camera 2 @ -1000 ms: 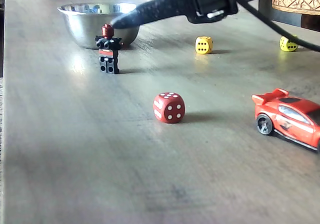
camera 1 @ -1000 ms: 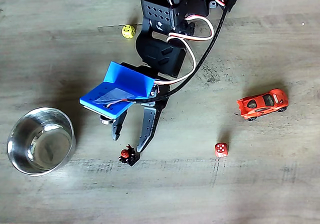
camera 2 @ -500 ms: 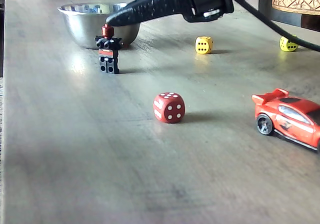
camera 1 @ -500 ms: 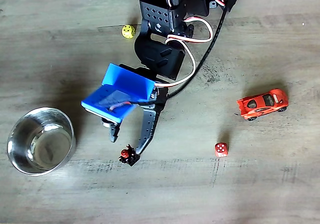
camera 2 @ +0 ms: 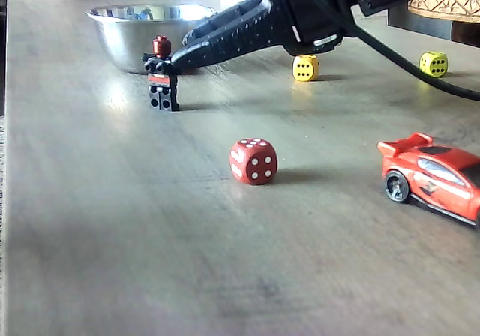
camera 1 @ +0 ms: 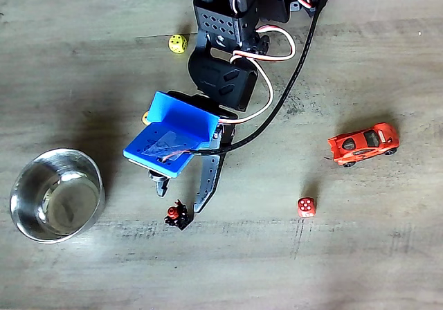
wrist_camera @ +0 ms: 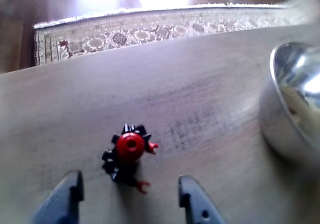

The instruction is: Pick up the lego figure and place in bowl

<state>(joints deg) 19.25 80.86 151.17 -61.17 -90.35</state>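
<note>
The lego figure (camera 1: 178, 215) is black with a red head and stands upright on the wooden table. In the wrist view the figure (wrist_camera: 129, 151) sits just ahead of my gripper (wrist_camera: 131, 196), centred between its two dark fingertips, which stand wide apart. My gripper (camera 1: 180, 200) is open and touches nothing. From the side, one finger (camera 2: 225, 40) slopes down to the figure (camera 2: 163, 77) at about shoulder height. The steel bowl (camera 1: 57, 152) lies to the left of the figure, empty. The bowl (camera 2: 124, 43) is behind the figure in the side view, and its wall (wrist_camera: 280, 119) shows at the wrist view's right edge.
A red die (camera 1: 306, 207) and a red-orange toy car (camera 1: 363, 144) lie to the right. A yellow die (camera 1: 178, 43) sits near the arm's base, and the side view shows two yellow dice (camera 2: 304, 67) (camera 2: 433, 64). A patterned rug (wrist_camera: 150, 34) lies beyond the table edge.
My gripper has dropped lower and shifted slightly right toward the figure, its finger now at the figure's shoulder height instead of above its head. The figure has not moved.
</note>
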